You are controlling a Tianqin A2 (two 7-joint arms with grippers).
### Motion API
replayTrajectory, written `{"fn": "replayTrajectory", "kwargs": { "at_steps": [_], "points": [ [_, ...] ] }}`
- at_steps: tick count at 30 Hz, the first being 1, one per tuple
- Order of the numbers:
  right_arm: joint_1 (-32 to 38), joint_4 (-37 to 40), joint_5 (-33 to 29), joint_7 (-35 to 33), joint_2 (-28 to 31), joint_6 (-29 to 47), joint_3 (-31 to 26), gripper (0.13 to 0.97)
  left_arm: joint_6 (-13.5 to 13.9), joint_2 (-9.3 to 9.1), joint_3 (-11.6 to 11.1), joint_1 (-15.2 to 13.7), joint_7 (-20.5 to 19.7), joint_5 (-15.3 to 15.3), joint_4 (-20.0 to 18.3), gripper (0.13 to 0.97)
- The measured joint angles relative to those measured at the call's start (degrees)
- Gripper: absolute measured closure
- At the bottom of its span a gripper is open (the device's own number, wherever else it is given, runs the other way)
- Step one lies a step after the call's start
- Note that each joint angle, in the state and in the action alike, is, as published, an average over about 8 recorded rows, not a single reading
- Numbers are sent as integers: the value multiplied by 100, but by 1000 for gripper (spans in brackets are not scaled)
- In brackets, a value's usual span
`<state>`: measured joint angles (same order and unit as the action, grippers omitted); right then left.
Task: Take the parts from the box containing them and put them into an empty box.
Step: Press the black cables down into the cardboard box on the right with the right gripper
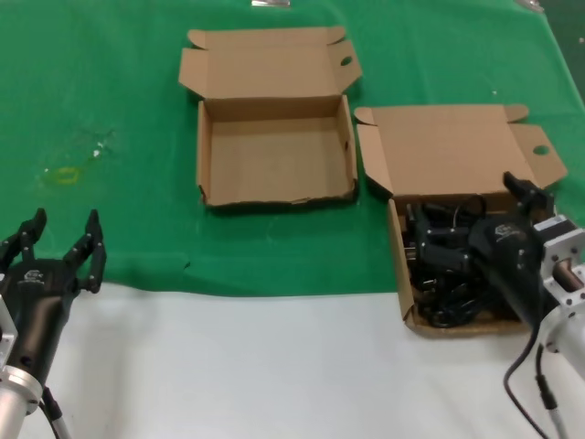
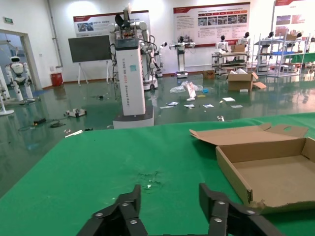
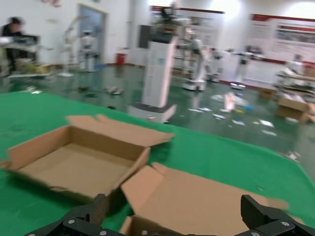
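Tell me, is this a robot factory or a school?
Probably a robot lab or showroom: other robots stand on the shiny floor, posters hang on the wall, and shelves hold gear behind the green table.

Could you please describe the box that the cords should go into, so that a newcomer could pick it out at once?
On the green cloth lie two open brown cardboard boxes, side by side. The empty box is the one nearer the robot's left and farther from it, its flap lid folded back. Unlike the full box, where black coiled cords lie under the open right gripper, its floor is bare.
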<state>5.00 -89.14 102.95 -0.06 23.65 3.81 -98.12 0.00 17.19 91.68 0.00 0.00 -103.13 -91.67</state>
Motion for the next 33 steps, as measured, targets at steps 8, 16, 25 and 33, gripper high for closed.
{"fn": "replayTrajectory", "kwargs": {
  "at_steps": [8,16,25,33],
  "points": [
    [231,-267,-334,436,1044,697,-479,129,0,0,0,0,0,0,0,707],
    [772,-538,-782,999,2166,1883,-815,129,0,0,0,0,0,0,0,841],
    [1968,-209,-1098,711,2841,3729,-1221,129,0,0,0,0,0,0,0,929],
    [3377,747,-1449,-91,2792,5389,-1739,129,0,0,0,0,0,0,0,948]
  ]
}}
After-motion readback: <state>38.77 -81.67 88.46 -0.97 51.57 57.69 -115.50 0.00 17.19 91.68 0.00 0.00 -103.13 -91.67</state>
